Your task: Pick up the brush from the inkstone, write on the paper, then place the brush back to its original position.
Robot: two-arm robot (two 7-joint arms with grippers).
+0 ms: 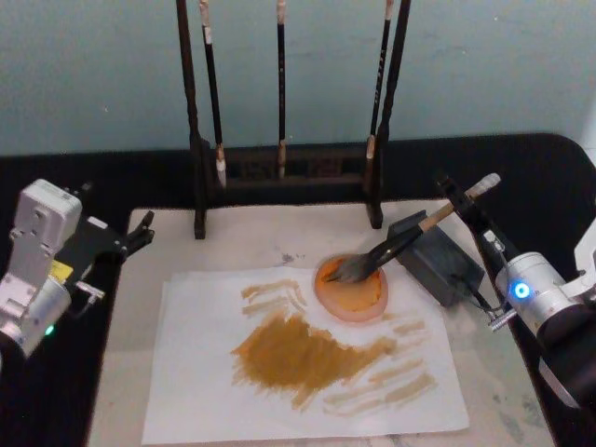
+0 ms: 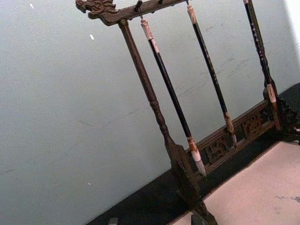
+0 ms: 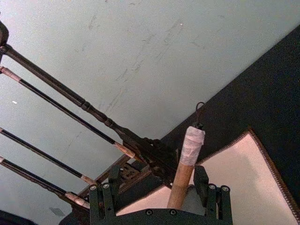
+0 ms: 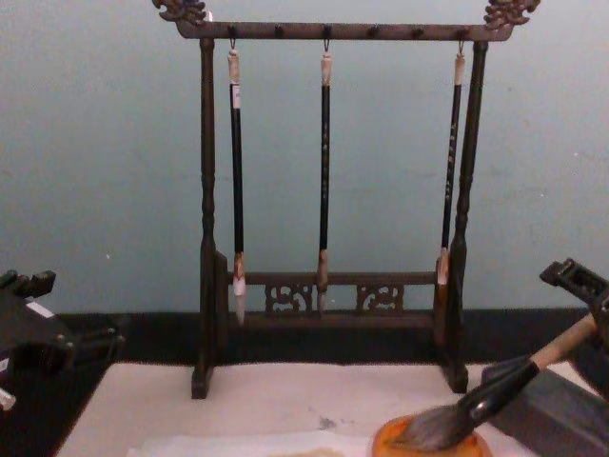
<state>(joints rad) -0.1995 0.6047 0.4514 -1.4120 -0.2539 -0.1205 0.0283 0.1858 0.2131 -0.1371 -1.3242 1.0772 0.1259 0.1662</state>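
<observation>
The wooden brush stand (image 4: pixel 328 190) rose at the far edge of the mat, three slim brushes (image 4: pixel 324 181) hanging from it. Nearer lay the paper (image 1: pixel 298 363), smeared ochre. The right gripper (image 3: pixel 187 194) sat at the right, jaws open around the handle of the brush (image 1: pixel 410 237) — its bristles rested in the inkstone (image 1: pixel 351 289), just left of the grey block (image 1: pixel 436 256). The left gripper (image 1: pixel 138 235) idled far left, apart from everything; its jaws were parted.
</observation>
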